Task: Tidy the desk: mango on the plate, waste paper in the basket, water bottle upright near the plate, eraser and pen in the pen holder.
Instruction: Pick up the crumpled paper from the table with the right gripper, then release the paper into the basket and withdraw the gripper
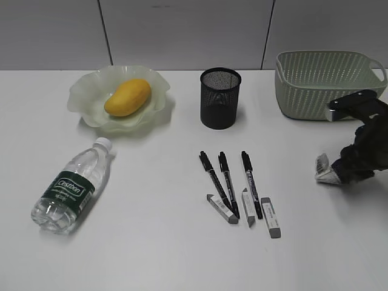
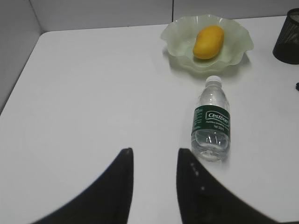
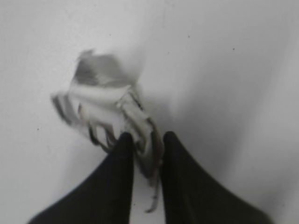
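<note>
Erasers [image 1: 222,208], three of them, lie nearest you at 6 o'clock on the desk [image 1: 151,254], with three pens [image 1: 216,180] just above, none in the holder [image 1: 220,97] yet. Bottle [image 1: 71,185] is on its side at 8 o'clock, cap toward the plate [image 1: 91,97]; mango [image 1: 127,96] sits on the plate at 10 o'clock.

Right gripper [image 3: 145,140] is at 3 o'clock, fingers closed on an edge of the paper [image 1: 324,169], which looks to be at desk level or barely off it. Left gripper [image 2: 154,161] hangs empty below the bottle's base in its wrist view, fingers parted, nothing between them.

Risks, as you'd judge them:
- The pinch catches only a thin fold of the wad, so it could slip out or unfold on the way to the basket [image 1: 327,82] at 1 o'clock.
- Basket wall stands between paper and drop point; a low carry could clip the rim.
- Bottle is round and could roll if nudged.

Hard to read: right wrist view is blurred, so grip depth is unclear. Right arm is cut off at the exterior frame edge. Basket interior and holder interior aren't visible. Left gripper isn't in the exterior view.
</note>
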Motion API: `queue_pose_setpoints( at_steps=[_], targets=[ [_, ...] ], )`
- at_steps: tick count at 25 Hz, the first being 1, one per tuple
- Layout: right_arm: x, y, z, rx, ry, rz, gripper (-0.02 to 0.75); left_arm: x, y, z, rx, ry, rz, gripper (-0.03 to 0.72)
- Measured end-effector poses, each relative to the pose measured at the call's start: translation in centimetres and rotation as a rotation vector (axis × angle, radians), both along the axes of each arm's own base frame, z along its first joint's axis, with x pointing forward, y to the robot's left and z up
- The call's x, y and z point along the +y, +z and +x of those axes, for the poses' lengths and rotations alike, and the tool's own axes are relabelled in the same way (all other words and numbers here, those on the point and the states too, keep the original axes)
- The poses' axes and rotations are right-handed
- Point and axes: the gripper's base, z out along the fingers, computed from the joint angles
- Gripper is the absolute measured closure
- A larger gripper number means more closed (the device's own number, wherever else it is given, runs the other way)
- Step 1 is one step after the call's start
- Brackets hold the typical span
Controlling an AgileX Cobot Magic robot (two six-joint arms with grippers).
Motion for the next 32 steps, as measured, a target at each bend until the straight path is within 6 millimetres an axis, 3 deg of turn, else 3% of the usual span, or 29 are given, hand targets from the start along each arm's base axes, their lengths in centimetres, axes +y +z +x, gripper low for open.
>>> queue_pose_setpoints(
  at_steps=[2, 3, 5, 9, 11, 14, 18, 19, 21, 24, 26, 29, 32],
  targets=[
    [0.0, 0.1, 0.1, -0.01, -0.002, 0.001, 0.661, 0.0, 0.0, 0.0, 0.0, 0.0, 0.0, 0.451],
    [0.0, 0.6, 0.1, -0.026, -0.003, 0.002, 0.704, 0.0, 0.0, 0.0, 0.0, 0.0, 0.0, 0.451],
    [0.0, 2.6, 0.0, -0.085, -0.013, 0.015, 0.725, 0.0, 0.0, 0.0, 0.0, 0.0, 0.0, 0.451],
    [0.0, 8.8, -0.4, -0.337, -0.038, 0.057, 0.725, 0.0, 0.0, 0.0, 0.0, 0.0, 0.0, 0.451],
    [0.0, 11.2, 0.3, -0.468, -0.044, 0.069, 0.725, 0.0, 0.0, 0.0, 0.0, 0.0, 0.0, 0.451],
    [0.1, 12.5, 4.0, -0.569, -0.076, 0.094, 0.725, 0.0, 0.0, 0.0, 0.0, 0.0, 0.0, 0.451],
    [0.3, 10.2, 9.7, -0.537, -0.139, 0.132, 0.722, 0.0, 0.0, 0.0, 0.0, 0.0, 0.0, 0.451],
    [0.4, 9.7, 10.7, -0.52, -0.143, 0.135, 0.7, 0.0, 0.0, 0.0, 0.0, 0.0, 0.0, 0.451],
    [0.5, 8.5, 12.4, -0.473, -0.146, 0.136, 0.58, 0.0, 0.0, 0.0, 0.0, 0.0, 0.0, 0.451],
    [0.7, 8.3, 13.2, -0.42, -0.147, 0.138, 0.259, 0.0, 0.0, 0.0, 0.0, 0.0, 0.0, 0.451],
    [0.7, 9.0, 13.1, -0.408, -0.159, 0.147, 0.16, 0.0, 0.0, 0.0, 0.0, 0.0, 0.0, 0.451],
    [0.6, 10.8, 11.3, -0.394, -0.208, 0.178, 0.164, 0.0, 0.0, 0.0, 0.0, 0.0, 0.0, 0.451],
    [0.3, 13.1, 6.6, -0.392, -0.228, 0.191, 0.211, 0.0, 0.0, 0.0, 0.0, 0.0, 0.0, 0.451]
  ],
)
